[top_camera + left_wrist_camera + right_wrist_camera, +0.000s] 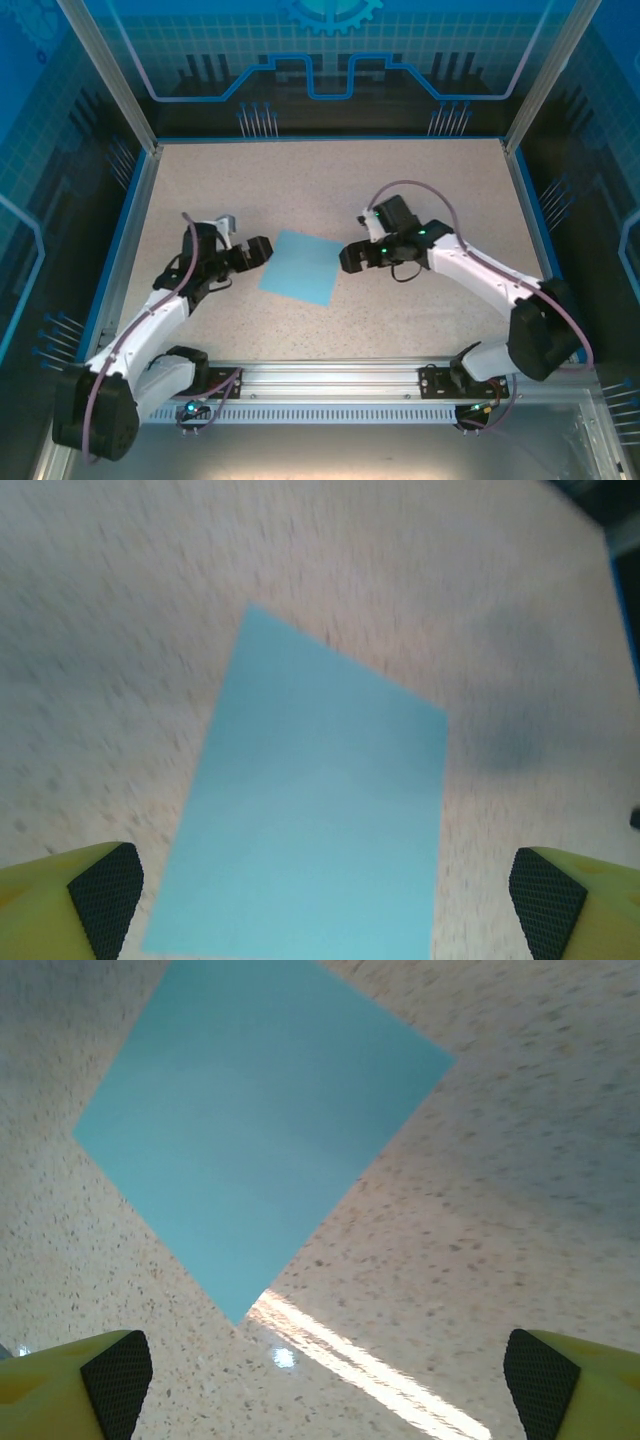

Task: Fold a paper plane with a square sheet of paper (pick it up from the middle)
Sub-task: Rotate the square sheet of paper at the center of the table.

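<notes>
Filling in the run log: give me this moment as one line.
stage: pre-grasp | flat light-blue square paper sheet: unfolded on speckled table | left gripper: open, beside sheet | right gripper: open, beside sheet

top: overhead, far | wrists: close, angled down | shared: square sheet (300,267) (310,810) (260,1130)

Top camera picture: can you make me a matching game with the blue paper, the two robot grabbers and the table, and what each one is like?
Things:
1. square sheet of paper
2. left gripper
3. right gripper
4. table

Descriptions:
A. speckled beige
B. open, right of the paper in the top view
C. light blue, lying flat
D. open, left of the paper in the top view

Pairs: 1-C, 2-D, 3-B, 4-A
</notes>
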Controlling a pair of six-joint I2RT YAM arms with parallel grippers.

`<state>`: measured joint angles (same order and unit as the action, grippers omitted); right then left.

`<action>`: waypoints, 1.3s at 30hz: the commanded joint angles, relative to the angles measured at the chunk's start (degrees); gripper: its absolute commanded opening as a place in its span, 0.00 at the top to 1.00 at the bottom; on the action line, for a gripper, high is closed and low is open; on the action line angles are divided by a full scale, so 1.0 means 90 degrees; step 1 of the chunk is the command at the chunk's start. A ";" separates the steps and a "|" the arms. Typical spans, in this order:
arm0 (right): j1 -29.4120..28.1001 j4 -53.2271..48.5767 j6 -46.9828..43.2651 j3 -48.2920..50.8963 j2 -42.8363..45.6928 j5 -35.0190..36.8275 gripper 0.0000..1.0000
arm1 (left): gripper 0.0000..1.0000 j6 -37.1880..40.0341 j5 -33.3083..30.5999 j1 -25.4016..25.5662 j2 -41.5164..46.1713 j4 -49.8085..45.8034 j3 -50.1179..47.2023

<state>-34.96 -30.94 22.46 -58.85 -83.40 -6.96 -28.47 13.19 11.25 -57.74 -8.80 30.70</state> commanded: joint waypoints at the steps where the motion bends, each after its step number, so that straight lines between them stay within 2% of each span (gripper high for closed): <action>1: -0.0612 -0.0349 0.0401 -0.0573 -0.0772 0.0346 0.08 | 0.02 -0.0185 0.0167 0.0236 -0.0288 -0.0160 -0.0101; 4: -0.1119 -0.0601 0.0475 -0.1360 -0.1649 0.0614 0.10 | 0.02 -0.0255 -0.0072 0.0240 -0.0320 -0.0165 -0.0169; 10: -0.1668 -0.0592 0.0799 -0.2593 -0.3090 0.0124 0.14 | 0.01 -0.0260 -0.1120 0.0233 0.0122 -0.0719 -0.0147; 13: -0.1833 -0.0613 0.0882 -0.2925 -0.3489 -0.0070 0.15 | 0.01 -0.0409 -0.1670 0.0228 0.0439 -0.1003 -0.0204; 16: -0.1942 -0.0513 0.0971 -0.2951 -0.3743 -0.0276 0.18 | 0.01 -0.0450 -0.1816 0.0225 0.0687 -0.1044 -0.0334; 24: -0.1893 -0.0484 0.0805 -0.1940 -0.3397 -0.0096 0.20 | 0.02 -0.0267 -0.1236 0.0233 0.0768 -0.0915 -0.0388; 32: -0.1038 -0.0751 -0.0391 -0.0771 -0.2499 -0.0326 0.21 | 0.01 -0.0145 -0.0460 0.0257 0.0510 -0.0699 -0.0354; 36: -0.0687 -0.1392 -0.1015 -0.0847 -0.2159 -0.0006 0.21 | 0.01 -0.0099 -0.0347 0.0375 0.0478 -0.0644 -0.0384; 39: -0.0676 -0.1639 -0.0924 -0.1215 -0.2127 0.0225 0.20 | 0.02 -0.0071 -0.0343 0.0411 0.0472 -0.0654 -0.0368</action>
<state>-40.47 -40.40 16.82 -66.89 -104.27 -6.59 -30.48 7.92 14.31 -53.32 -15.59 27.90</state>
